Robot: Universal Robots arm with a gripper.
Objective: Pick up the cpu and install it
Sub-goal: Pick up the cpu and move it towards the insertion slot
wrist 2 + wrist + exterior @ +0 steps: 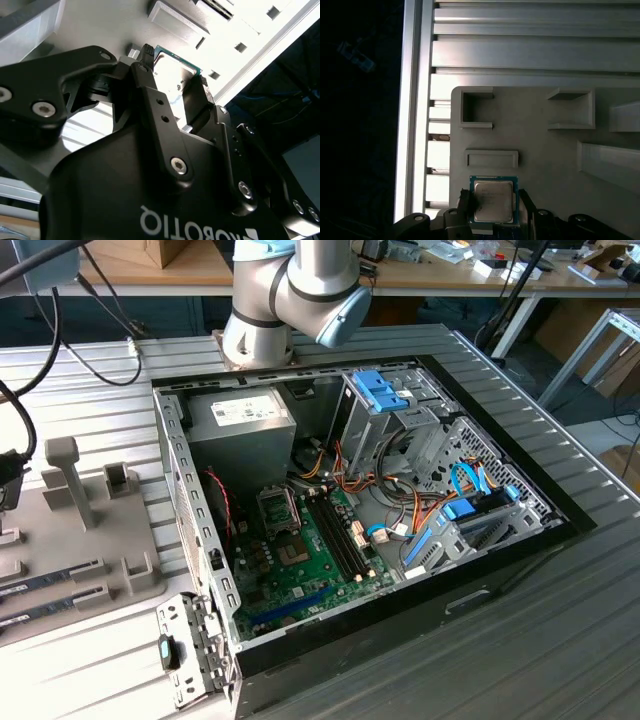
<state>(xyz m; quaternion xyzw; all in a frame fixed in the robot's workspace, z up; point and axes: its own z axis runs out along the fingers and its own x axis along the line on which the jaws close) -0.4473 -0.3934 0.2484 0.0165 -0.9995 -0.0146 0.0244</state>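
Gripper (494, 197) face-down (arm (290, 290) bent)

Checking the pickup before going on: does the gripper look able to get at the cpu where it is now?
Yes. The cpu is already gripped between the jaws and held up above the grey holder plate.

Satin silver metal tops the cpu (493, 201); the tool (172, 67) is matt black, the tray (545, 150) smooth plastic.
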